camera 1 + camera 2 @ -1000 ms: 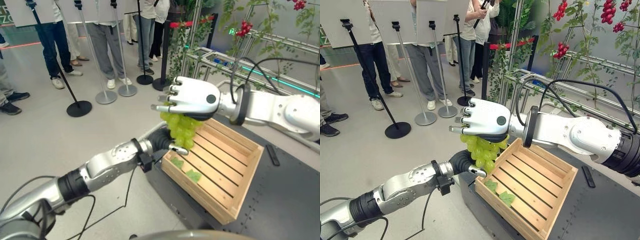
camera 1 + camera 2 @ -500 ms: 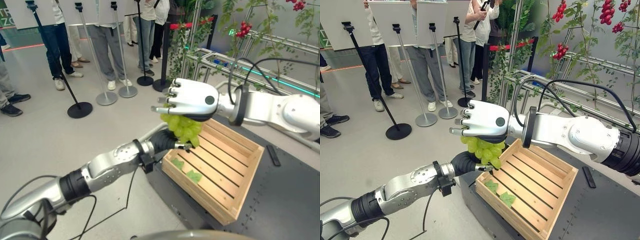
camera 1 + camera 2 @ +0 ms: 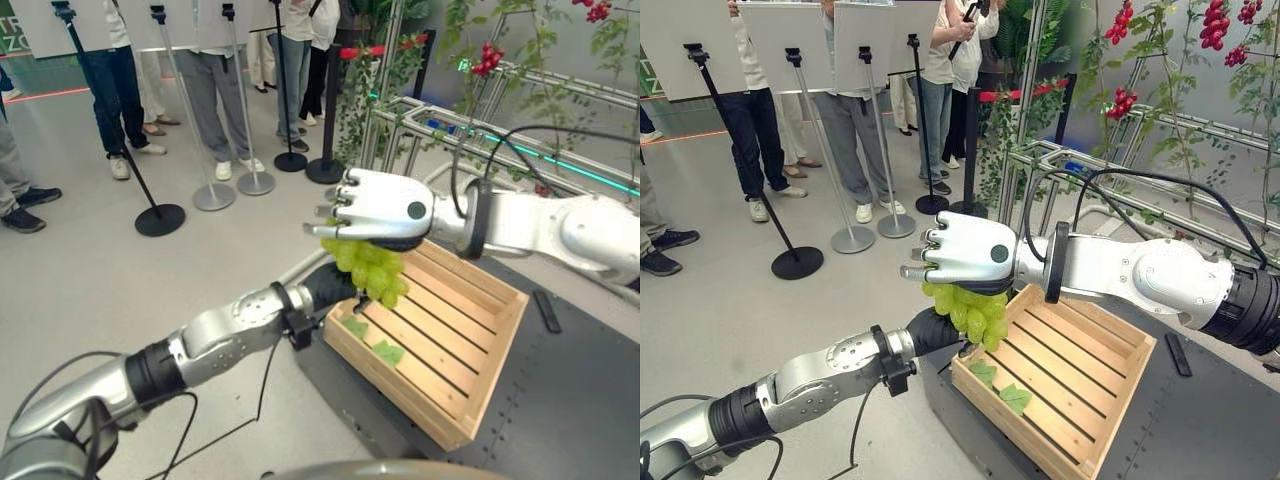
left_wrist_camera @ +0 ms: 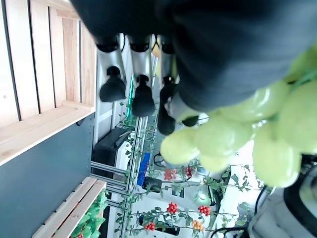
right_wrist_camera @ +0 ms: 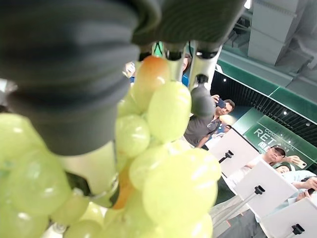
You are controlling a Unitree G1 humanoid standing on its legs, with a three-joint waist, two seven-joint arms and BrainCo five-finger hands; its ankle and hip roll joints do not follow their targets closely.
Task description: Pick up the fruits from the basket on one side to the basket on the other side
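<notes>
While hanging over the near-left corner of the slatted pale wooden crate (image 3: 1065,370), bunch of round green grapes (image 3: 968,308) dangles under right hand (image 3: 965,252), roughly 10 o'clock from crate centre. Right hand palm-down, fingers curled over top of bunch, pinching it near the stem; confirmed in right wrist view with grapes (image 5: 163,148) packed against the fingers. Left hand (image 3: 325,281) sits just beneath the bunch, at 8 o'clock of the grapes, dark cover touching or nearly touching lowest berries. Left fingers (image 4: 113,74) are curled nearly shut in left wrist view, closing on nothing, grapes (image 4: 233,139) beside them. Two green leaves (image 3: 1000,385) lie on crate floor near front rail. Onlookers' legs (image 3: 215,90) and grey stanchion posts (image 3: 240,100) stand at 11 o'clock, well apart. Red cherry-tomato vines (image 3: 1215,25) at 1 o'clock.

Step in hand judged as handover or carry of bunch across. For doing well: support bunch from below before loosening top pinch, keep pinch on stem rather than berries, move slowly to avoid swing, avoid knocking crate rail.
</notes>
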